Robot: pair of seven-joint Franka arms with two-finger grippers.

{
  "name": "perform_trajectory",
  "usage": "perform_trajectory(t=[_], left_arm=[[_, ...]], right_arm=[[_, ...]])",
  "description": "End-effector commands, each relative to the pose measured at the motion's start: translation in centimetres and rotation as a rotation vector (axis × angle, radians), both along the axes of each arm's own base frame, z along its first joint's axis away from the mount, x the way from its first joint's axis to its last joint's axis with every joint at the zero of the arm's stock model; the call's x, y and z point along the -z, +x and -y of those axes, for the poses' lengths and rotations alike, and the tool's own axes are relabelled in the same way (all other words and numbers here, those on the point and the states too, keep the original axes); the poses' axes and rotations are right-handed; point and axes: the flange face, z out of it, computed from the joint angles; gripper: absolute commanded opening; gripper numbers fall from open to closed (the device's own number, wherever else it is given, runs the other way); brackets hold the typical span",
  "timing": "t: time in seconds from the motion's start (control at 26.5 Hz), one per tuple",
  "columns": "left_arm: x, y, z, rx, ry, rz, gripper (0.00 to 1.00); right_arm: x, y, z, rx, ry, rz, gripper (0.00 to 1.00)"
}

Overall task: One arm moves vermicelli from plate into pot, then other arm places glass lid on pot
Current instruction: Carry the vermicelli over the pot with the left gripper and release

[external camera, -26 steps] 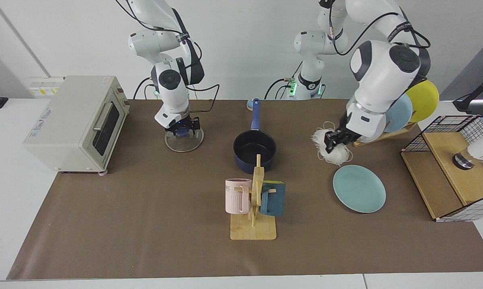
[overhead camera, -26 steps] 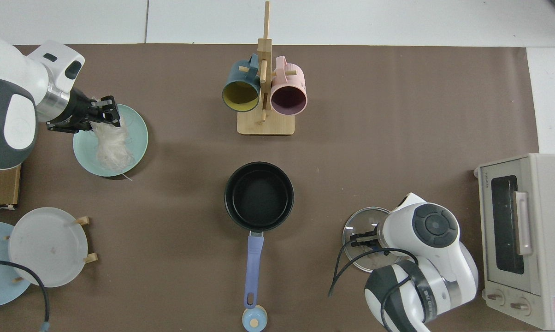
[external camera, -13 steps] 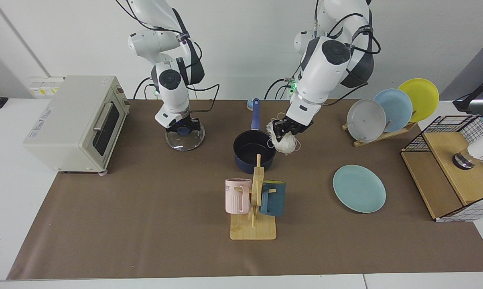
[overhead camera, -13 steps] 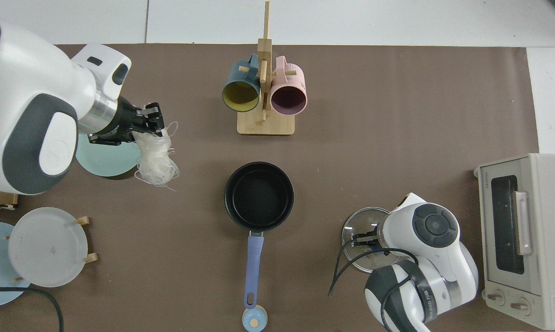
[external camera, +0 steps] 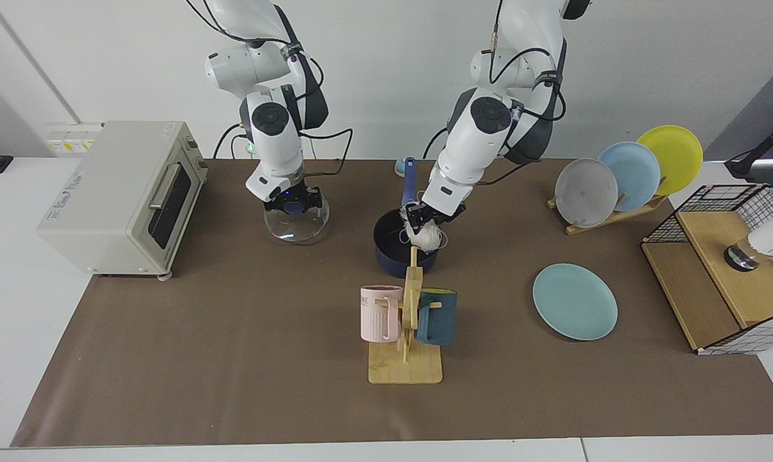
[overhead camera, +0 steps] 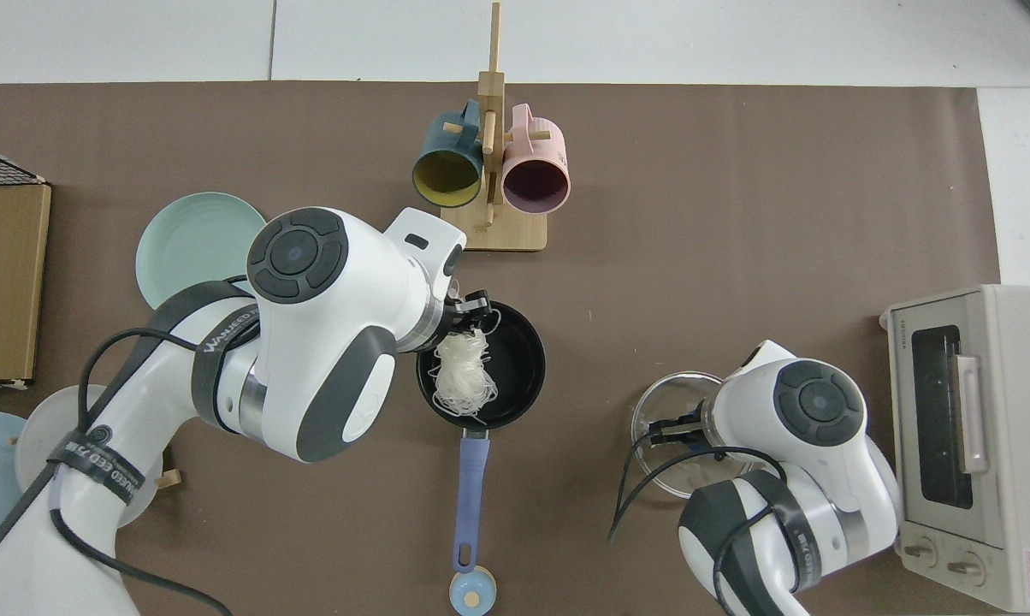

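My left gripper (external camera: 418, 220) hangs over the dark navy pot (external camera: 386, 249), shut on the white tangle of vermicelli (external camera: 427, 238). In the top view the vermicelli (overhead camera: 462, 382) dangles inside the pot (overhead camera: 522, 359), below the left gripper (overhead camera: 474, 308). The teal plate (external camera: 574, 301) lies bare, right of the pot in the facing view. My right gripper (external camera: 291, 205) is shut on the blue knob of the glass lid (external camera: 296, 226), left of the pot. From above, the lid (overhead camera: 665, 402) is half hidden under that arm's wrist.
A toaster oven (external camera: 120, 196) stands at the far left of the facing view. A wooden mug rack (external camera: 407, 321) with two mugs is just in front of the pot. A rack of plates (external camera: 624, 176) and a wire-and-wood box (external camera: 727, 276) stand at the right.
My left arm has carried the vermicelli from above the plate across to the pot, where it now hangs inside. My right gripper has closed on the glass lid's knob and raised it slightly.
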Motion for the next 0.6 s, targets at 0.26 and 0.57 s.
perform_trajectory(t=[0.26, 0.57], left_arm=[[4.3, -1.0, 2.3, 0.02, -0.032, -0.004, 0.0], [6.8, -1.6, 2.8, 0.024, -0.03, -0.006, 0.32]], right_arm=[[-10.1, 4.9, 1.7, -0.006, 0.029, 0.059, 0.2], [-12.7, 6.0, 3.4, -0.001, 0.025, 0.065, 0.01]])
